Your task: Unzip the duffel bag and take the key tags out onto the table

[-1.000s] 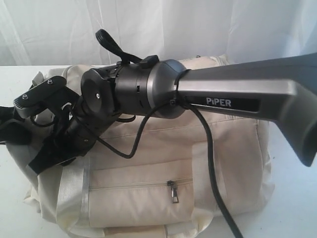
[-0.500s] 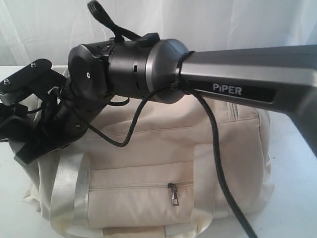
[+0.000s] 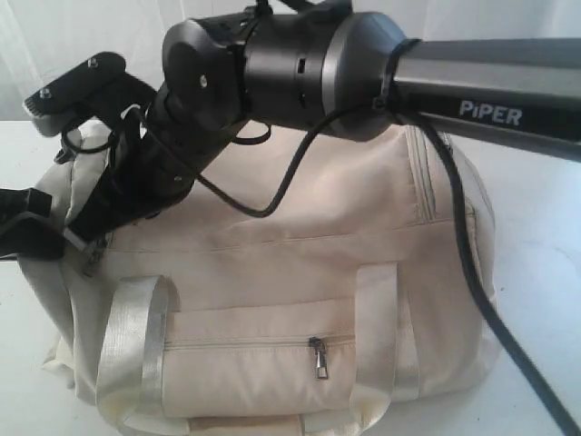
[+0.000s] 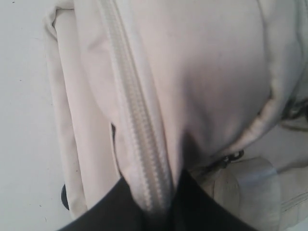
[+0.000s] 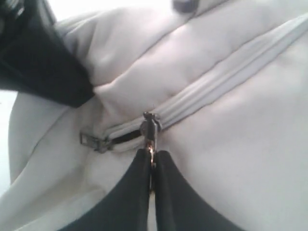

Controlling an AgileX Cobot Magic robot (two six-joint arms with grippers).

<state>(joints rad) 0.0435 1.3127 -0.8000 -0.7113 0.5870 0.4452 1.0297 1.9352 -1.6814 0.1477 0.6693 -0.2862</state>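
While the right gripper (image 5: 152, 161) clamps the pull (image 5: 149, 129) and the left gripper (image 4: 154, 195) pinches the bag (image 4: 211, 72), draw straight along the zipper (image 5: 231, 72).

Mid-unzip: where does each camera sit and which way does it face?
Exterior: off the arms, facing the duffel bag, pocket side; right arm crosses in front.
Left wrist: arm-mounted, looking at the bag's end; left gripper pinches it.
Right wrist: arm-mounted, close on the zipper pull in the right gripper.
Shared: both wrist views show the zipper.
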